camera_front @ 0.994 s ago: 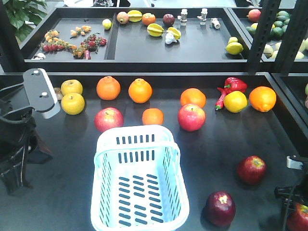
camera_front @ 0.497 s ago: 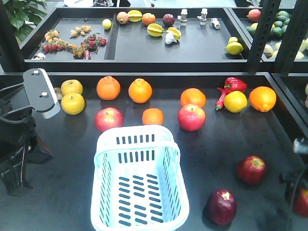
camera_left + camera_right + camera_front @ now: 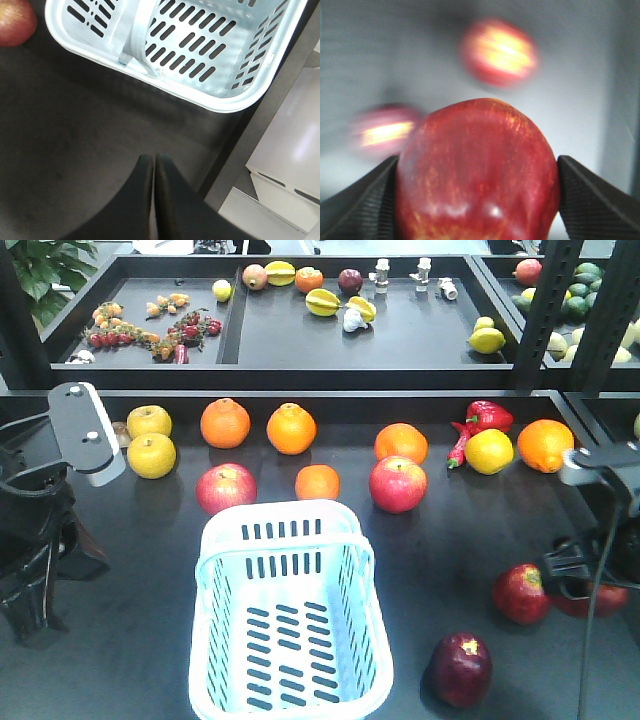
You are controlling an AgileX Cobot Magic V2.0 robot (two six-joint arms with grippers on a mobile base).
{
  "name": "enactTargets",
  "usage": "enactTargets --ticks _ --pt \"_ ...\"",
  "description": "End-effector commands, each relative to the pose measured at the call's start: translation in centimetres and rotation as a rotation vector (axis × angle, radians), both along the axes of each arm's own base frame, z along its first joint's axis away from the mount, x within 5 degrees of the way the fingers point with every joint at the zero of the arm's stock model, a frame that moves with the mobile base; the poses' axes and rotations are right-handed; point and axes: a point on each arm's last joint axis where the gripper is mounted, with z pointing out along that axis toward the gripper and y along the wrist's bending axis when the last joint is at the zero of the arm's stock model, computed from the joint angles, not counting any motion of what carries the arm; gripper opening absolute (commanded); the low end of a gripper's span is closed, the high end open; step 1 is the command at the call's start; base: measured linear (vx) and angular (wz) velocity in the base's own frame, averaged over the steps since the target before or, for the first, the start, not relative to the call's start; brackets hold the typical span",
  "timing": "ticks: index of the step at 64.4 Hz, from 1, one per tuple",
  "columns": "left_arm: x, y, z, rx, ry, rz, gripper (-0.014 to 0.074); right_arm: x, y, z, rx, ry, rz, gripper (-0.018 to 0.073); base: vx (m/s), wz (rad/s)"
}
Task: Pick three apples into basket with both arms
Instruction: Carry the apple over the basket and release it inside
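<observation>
My right gripper is clamped on a glossy dark red apple, ridged black pads pressed to both flanks, the arm reaching in low at the right edge of the table. A second apple sits just beside it and a third apple lies nearer the pale slotted basket. My left gripper hangs over the table by the basket's rim, jaws pressed together on nothing.
</observation>
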Motion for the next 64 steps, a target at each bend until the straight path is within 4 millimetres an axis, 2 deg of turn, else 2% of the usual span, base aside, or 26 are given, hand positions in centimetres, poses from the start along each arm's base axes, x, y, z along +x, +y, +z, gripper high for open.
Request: enactTargets --ticks 1,14,25,36,45,56,64 --pt "-0.3 -0.2 1.3 -0.048 -0.065 0.003 -0.0007 -1.9 2.2 3.4 0.047 -0.117 0.071 0.034 0.0 0.0" --pt "-0.3 -0.2 1.3 -0.048 -0.065 0.003 -0.0007 -5.4 7.1 6.0 0.213 -0.191 0.27 0.034 0.0 0.0" --pt "-0.3 -0.2 1.3 -0.048 -0.065 0.003 -0.0007 -6.1 11.3 6.1 0.328 -0.234 0.397 0.034 0.0 0.0" --pt "-0.3 -0.2 1.3 -0.048 -0.065 0.003 -0.0007 -5.9 15.8 4.7 0.431 -0.225 0.46 0.034 0.0 0.0" --pt "-0.3 -0.2 1.3 -0.048 -0.065 0.003 -0.0007 -5.1 18.5 2.8 0.449 -0.218 0.477 0.034 0.0 0.0" --pt "-0.3 -0.2 1.3 -0.048 -0.065 0.003 -0.0006 -3.7 20.3 0.1 0.482 -0.167 0.405 0.0343 0.0 0.0" --pt "-0.3 -0.2 1.3 -0.048 -0.065 0.003 -0.0006 -2.9 20.9 -1.9 0.452 -0.125 0.388 0.0389 0.0 0.0"
